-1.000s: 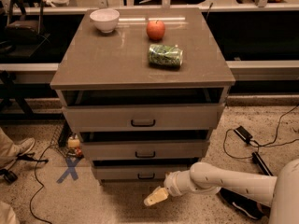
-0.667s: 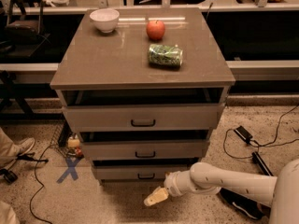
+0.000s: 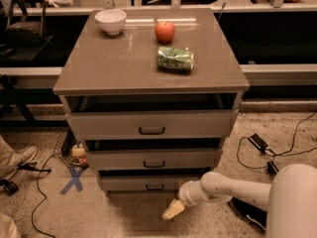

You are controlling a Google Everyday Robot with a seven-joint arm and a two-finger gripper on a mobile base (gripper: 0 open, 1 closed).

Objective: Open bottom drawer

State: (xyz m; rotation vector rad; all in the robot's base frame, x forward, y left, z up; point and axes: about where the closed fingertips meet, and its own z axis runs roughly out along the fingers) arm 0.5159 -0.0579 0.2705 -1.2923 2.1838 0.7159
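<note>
The bottom drawer [image 3: 141, 183] is the lowest of three grey-beige fronts on the cabinet, with a small black bar handle [image 3: 155, 187] at its centre. It stands a little out from the cabinet body, like the two drawers above it. My gripper [image 3: 172, 210] is at the end of the white arm [image 3: 233, 186], low over the floor, just below and to the right of the bottom drawer's handle. It is apart from the drawer front.
On the cabinet top [image 3: 114, 63] are a white bowl [image 3: 110, 21], a red apple [image 3: 165, 31] and a green can [image 3: 175, 59]. Cables and a black adapter [image 3: 258, 143] lie on the floor at right. A blue X mark [image 3: 74, 180] and a shoe [image 3: 17, 161] are at left.
</note>
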